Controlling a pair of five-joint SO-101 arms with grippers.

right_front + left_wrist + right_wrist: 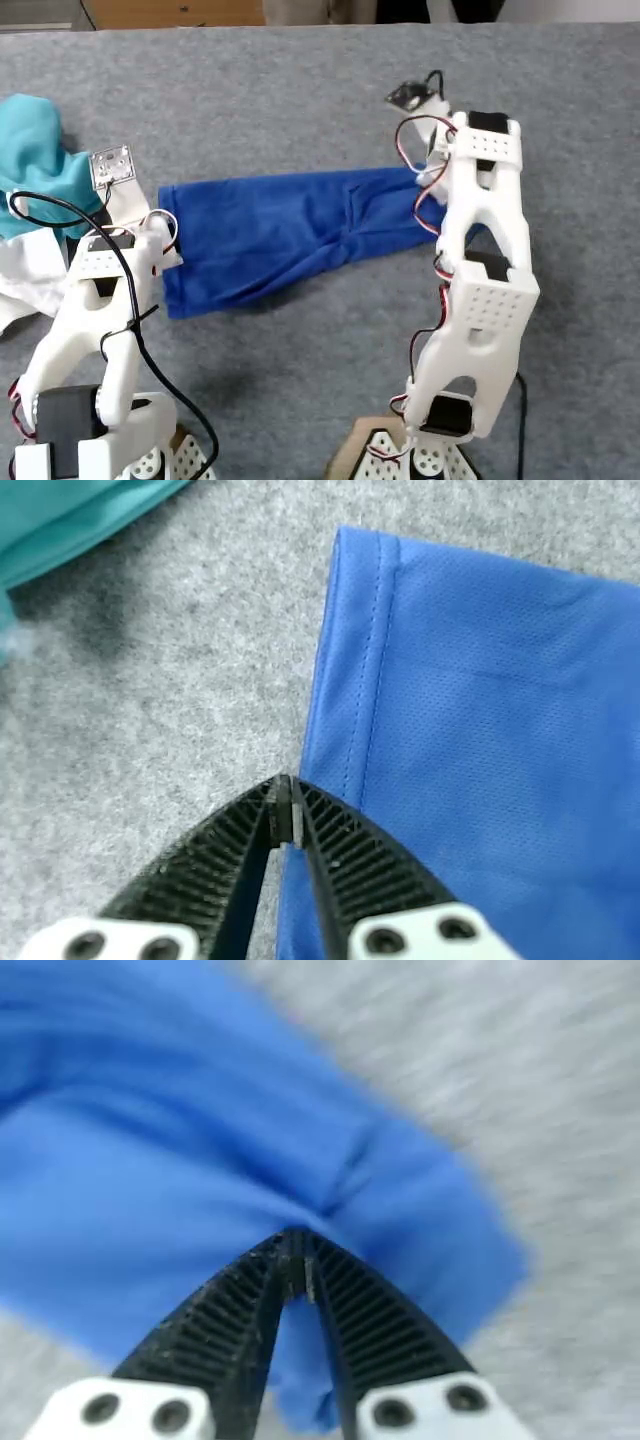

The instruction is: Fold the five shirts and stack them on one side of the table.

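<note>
Shirts in sight are numbering three: one blue shirt (280,235) is lying stretched between the two hands on the worktop (300,100), while one teal shirt (35,150) and one white garment (30,265) are bunching just outside the left hand (285,815). Both arms are bending low, with the left hand and the right hand (295,1250) each pinching together on an end of the blue shirt.

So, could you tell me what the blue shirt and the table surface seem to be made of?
The blue shirt looks like matte synthetic sports mesh: tiny pinholes, double-stitched hem. The table surface is probably grey felt or low carpet: fuzzy, speckled.
</note>
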